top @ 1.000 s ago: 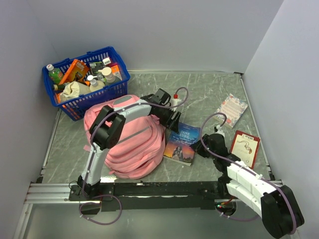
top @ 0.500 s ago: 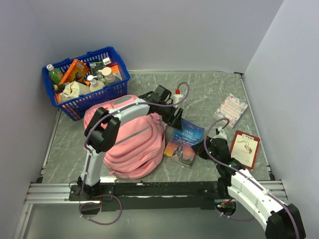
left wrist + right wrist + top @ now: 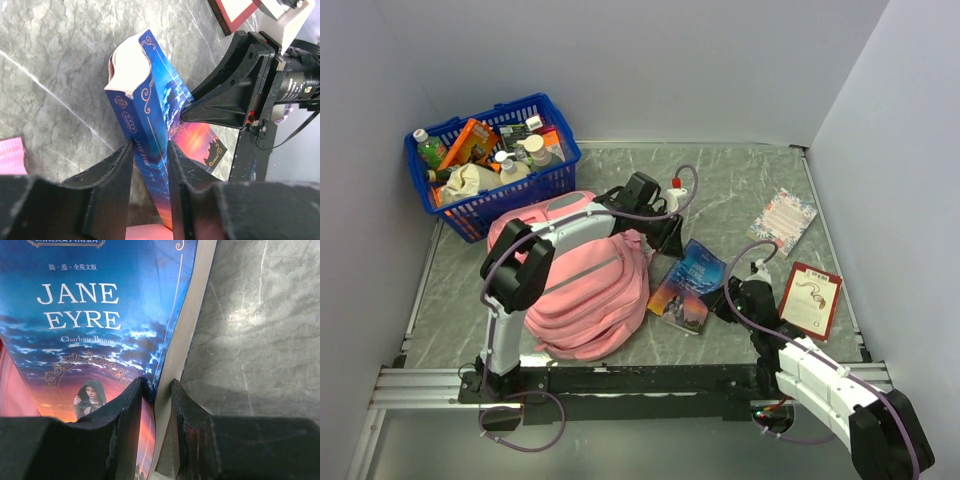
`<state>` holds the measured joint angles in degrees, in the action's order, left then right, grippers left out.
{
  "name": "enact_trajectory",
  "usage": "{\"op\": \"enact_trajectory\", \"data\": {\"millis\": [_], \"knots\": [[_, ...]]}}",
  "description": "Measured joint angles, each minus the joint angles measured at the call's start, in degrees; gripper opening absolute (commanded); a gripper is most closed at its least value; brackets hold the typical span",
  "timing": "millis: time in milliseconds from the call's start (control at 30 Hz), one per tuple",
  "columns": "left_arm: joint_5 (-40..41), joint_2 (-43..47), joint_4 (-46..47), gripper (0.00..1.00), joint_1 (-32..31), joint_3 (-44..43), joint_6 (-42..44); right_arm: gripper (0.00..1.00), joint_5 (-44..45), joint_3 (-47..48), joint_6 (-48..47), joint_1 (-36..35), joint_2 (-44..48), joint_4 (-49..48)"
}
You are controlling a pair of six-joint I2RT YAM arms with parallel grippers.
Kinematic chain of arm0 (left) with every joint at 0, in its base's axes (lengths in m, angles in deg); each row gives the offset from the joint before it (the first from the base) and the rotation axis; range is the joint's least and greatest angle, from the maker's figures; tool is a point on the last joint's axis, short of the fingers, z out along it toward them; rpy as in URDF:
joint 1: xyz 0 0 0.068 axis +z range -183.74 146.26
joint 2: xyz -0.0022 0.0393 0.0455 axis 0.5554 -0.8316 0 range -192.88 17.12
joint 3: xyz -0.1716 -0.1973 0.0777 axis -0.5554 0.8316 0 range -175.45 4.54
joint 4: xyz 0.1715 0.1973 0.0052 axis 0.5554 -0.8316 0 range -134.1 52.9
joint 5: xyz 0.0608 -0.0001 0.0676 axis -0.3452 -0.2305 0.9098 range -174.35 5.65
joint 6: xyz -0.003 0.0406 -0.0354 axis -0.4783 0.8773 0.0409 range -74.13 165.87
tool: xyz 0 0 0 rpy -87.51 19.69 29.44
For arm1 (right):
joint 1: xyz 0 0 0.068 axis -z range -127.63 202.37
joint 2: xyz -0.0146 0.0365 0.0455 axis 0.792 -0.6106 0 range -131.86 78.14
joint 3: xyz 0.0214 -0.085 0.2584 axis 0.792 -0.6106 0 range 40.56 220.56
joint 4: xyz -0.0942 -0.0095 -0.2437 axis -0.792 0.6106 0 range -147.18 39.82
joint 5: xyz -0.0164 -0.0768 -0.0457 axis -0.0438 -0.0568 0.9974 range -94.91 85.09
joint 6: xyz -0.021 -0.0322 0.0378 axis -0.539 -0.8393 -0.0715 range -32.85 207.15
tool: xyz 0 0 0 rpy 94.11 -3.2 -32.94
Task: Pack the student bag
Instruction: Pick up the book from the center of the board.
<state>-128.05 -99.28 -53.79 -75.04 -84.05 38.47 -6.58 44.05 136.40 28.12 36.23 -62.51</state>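
Note:
The pink student bag (image 3: 582, 285) lies at the table's middle left; its fabric also shows in the left wrist view (image 3: 10, 154) and at the left edge of the right wrist view (image 3: 9, 390). A blue "Jane Eyre" book (image 3: 688, 283) is held tilted up off the table just right of the bag. My left gripper (image 3: 665, 240) is shut on the book's spine edge (image 3: 149, 150). My right gripper (image 3: 732, 300) is shut on the book's page edge (image 3: 157, 395), opposite the left one. The book's cover faces the right wrist camera (image 3: 95, 315).
A blue basket (image 3: 492, 165) full of bottles and boxes stands at the back left. A white part with a red tip sits on the left gripper. A floral card (image 3: 785, 220) and a red-bordered book (image 3: 812, 297) lie at the right.
The book has been raised from flat to tilted and has turned a little, its far end swinging right. The right gripper has stayed at its near right edge.

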Motion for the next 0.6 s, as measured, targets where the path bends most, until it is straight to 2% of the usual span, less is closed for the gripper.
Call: {"op": "enact_trajectory", "data": {"millis": [100,267,333,433,467,533,600], "knots": [[-0.02,0.00,0.59,0.55,-0.44,0.00,1.03,0.00,0.17,-0.20,0.63,0.00,0.02,-0.28],[0.52,0.00,2.05,0.56,-1.81,-0.02,1.99,0.00,0.61,-0.20,1.40,-0.07,-0.02,-0.22],[1.79,0.00,2.60,0.54,-2.62,-0.09,2.82,0.00,0.85,-0.20,1.88,-0.11,-0.22,-0.20],[3.23,-0.17,2.99,0.41,-3.45,-0.55,3.87,0.00,1.18,-0.20,2.82,-0.13,-1.40,-1.07],[3.37,-0.44,3.63,0.33,-3.56,-0.79,4.07,0.00,1.31,-0.20,3.23,-0.13,-2.10,-1.68],[3.41,-0.79,4.72,0.26,-3.58,-0.90,4.28,0.00,1.62,-0.17,4.00,-0.13,-3.56,-3.08],[2.75,-1.01,6.12,0.26,-3.58,-0.87,4.13,0.00,1.88,-0.17,5.05,-0.13,-5.07,-4.63]]}}
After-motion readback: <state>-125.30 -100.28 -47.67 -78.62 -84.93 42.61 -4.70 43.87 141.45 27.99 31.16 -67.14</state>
